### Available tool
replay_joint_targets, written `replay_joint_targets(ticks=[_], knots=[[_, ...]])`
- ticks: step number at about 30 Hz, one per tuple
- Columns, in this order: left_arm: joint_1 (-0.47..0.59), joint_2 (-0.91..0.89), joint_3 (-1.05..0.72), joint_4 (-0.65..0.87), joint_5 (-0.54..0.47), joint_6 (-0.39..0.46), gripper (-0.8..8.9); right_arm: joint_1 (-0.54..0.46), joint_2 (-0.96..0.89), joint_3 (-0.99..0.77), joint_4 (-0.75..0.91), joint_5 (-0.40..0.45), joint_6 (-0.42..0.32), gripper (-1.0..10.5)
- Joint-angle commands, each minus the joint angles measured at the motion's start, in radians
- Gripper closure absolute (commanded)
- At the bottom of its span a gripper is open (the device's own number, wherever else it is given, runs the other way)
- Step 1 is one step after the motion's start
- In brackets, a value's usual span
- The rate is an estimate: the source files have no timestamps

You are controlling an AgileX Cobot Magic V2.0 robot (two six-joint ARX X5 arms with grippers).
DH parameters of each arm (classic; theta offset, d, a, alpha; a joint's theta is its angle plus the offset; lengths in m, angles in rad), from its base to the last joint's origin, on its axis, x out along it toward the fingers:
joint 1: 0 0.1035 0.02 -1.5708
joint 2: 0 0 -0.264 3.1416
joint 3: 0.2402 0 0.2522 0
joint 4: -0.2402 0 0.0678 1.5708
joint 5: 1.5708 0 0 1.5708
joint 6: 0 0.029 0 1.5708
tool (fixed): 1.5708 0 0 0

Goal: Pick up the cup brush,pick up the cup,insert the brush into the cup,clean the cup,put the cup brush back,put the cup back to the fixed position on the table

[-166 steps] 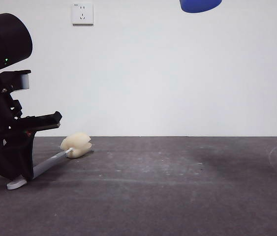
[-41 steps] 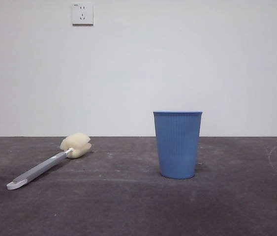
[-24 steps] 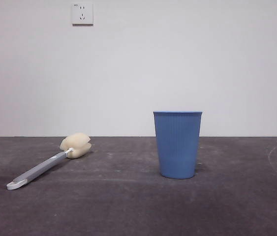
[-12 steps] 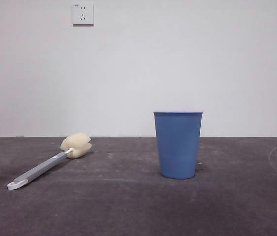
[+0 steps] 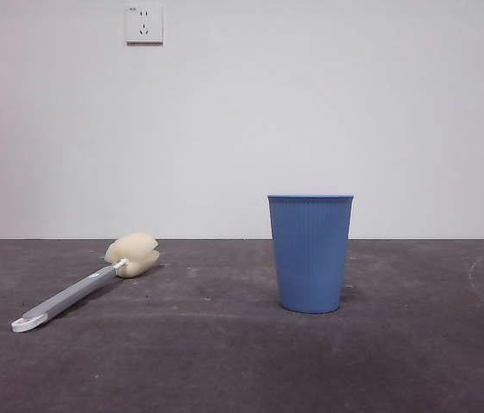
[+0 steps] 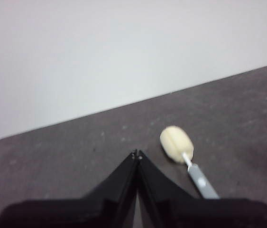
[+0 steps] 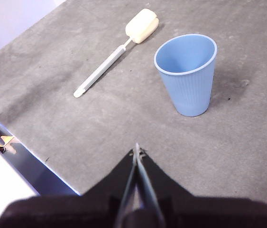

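— Why is nothing held?

— My left tool [image 6: 136,154] and right tool [image 7: 137,151] are both pinched closed, empty, lifted clear. The tall ribbed blue plastic cup [image 5: 310,253] stands upright at centre-right on the dark grey worktop [image 5: 224,361]; the grey-handled, cream-sponge cup brush [image 5: 87,284] lies flat at lower left, well apart. I'd judge everything returned.

We observed the left end effector [image 6: 136,154] with its two black jaws pressed together, tips meeting, holding nothing. It hung above the dark grey table [image 6: 67,152]. The cup brush [image 6: 183,152] lay on the table near the tips, apart from them, cream sponge head toward the pale wall [image 6: 124,47], grey handle partly cut off.
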Motion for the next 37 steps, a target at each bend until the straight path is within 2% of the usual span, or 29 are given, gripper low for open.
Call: replay_joint_targets(ticks=[1,8,13,33,37], knots=[[0.014,-0.034,-0.042,-0.022,-0.011,-0.018,8.17,0.003,-0.001,0.003,0.005,0.003,0.01,9.4],[0.023,-0.062,-0.068,-0.192,-0.059,-0.036,8.17,0.003,-0.001,0.003,0.005,0.003,0.01,9.4],[0.023,-0.062,-0.068,-0.18,-0.056,-0.06,8.17,0.003,0.0,0.003,0.005,0.003,0.01,9.4],[0.022,-0.062,-0.068,-0.173,-0.05,-0.06,8.17,0.003,-0.004,0.003,0.005,0.003,0.009,9.5],[0.022,-0.062,-0.068,-0.173,-0.05,-0.059,8.17,-0.023,-0.048,0.003,0.006,0.046,-0.114,9.5]])
